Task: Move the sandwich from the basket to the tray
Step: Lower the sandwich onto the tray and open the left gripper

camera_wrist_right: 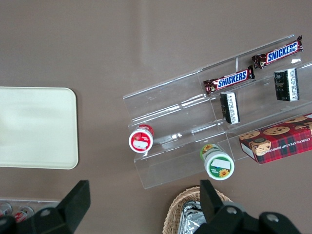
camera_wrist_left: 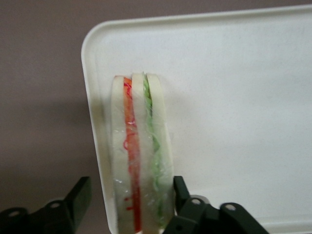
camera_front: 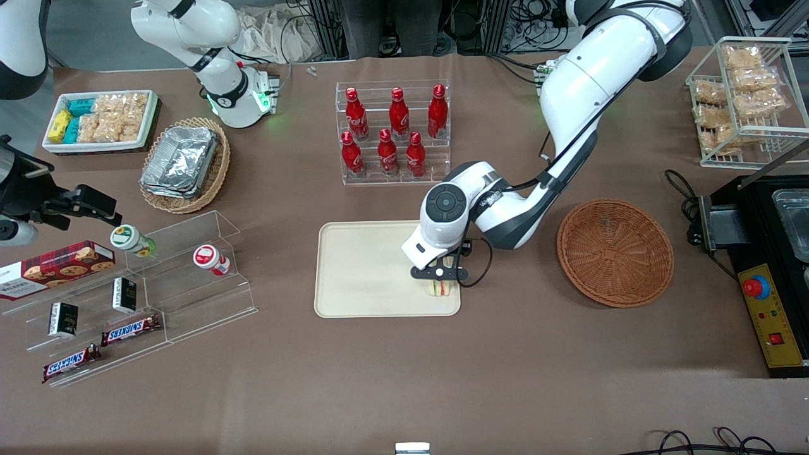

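The sandwich [camera_front: 440, 289] [camera_wrist_left: 141, 136], white bread with an orange and a green filling layer, stands on edge on the cream tray [camera_front: 363, 268] [camera_wrist_left: 234, 97] [camera_wrist_right: 34, 126]. It is close to the tray's rim, at the corner nearest the front camera and toward the basket. My left gripper [camera_front: 440, 278] [camera_wrist_left: 131, 187] hangs just above it, open, straddling the sandwich. One finger [camera_wrist_left: 179, 187] sits against the bread and the other finger [camera_wrist_left: 82, 192] stands clear of it, over the table. The round reddish-brown basket [camera_front: 615, 253] lies beside the tray, toward the working arm's end, with nothing in it.
An acrylic rack of red bottles [camera_front: 393, 133] stands farther from the front camera than the tray. Toward the parked arm's end are acrylic steps with snacks [camera_front: 139, 297], an oval basket of foil containers [camera_front: 183, 164] and a white bin of packets [camera_front: 101, 120]. A control box [camera_front: 771, 316] sits by the basket.
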Controlling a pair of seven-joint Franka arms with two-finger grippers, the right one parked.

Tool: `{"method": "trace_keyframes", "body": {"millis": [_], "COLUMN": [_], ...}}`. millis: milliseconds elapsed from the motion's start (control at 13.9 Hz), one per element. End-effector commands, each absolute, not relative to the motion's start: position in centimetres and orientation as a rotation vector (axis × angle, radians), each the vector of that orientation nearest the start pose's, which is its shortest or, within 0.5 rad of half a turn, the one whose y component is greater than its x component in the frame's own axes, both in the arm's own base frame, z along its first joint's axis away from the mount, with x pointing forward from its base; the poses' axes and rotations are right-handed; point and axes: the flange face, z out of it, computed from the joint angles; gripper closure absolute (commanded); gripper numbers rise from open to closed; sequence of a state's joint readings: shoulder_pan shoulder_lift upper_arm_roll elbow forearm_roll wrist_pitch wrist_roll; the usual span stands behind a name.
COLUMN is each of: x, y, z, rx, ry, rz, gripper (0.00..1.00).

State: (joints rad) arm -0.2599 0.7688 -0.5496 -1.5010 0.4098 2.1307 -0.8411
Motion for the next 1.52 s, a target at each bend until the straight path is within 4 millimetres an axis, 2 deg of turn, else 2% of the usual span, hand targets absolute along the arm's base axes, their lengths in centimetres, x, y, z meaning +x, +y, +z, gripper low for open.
{"method": "trace_keyframes", "body": {"millis": [0,72,289,361,577,938,1082,1155,1227,1299,1443], "x": [54.6,54.9,56.3,56.9,57.4,57.3,56.5,56.3,55.7,55.4,53.8], "y": [-44.6,-43.6,-37.8,-35.1,-27.9,-17.1,-14.7,-12.7,-12.1,-9.4,-6.9], "z": [33.0,36.0,43.6,46.3,52.4,57.6,59.1,59.6,60.1,60.9,62.1], "rx": [-3.098,-3.088,-3.061,-3.061,-3.12,-3.184,-3.17,-3.143,-3.123,-3.124,-3.13], "ry": [0.065,0.031,-0.159,-0.144,0.016,0.139,0.181,0.123,0.096,0.015,0.031], "rz": [-0.057,-0.096,-0.085,-0.092,0.01,0.129,0.139,0.122,0.095,0.075,0.054], "gripper": [0.0,0.0,0.0,0.0,0.0,0.0,0.0,0.0,0.0,0.0,0.0]}}
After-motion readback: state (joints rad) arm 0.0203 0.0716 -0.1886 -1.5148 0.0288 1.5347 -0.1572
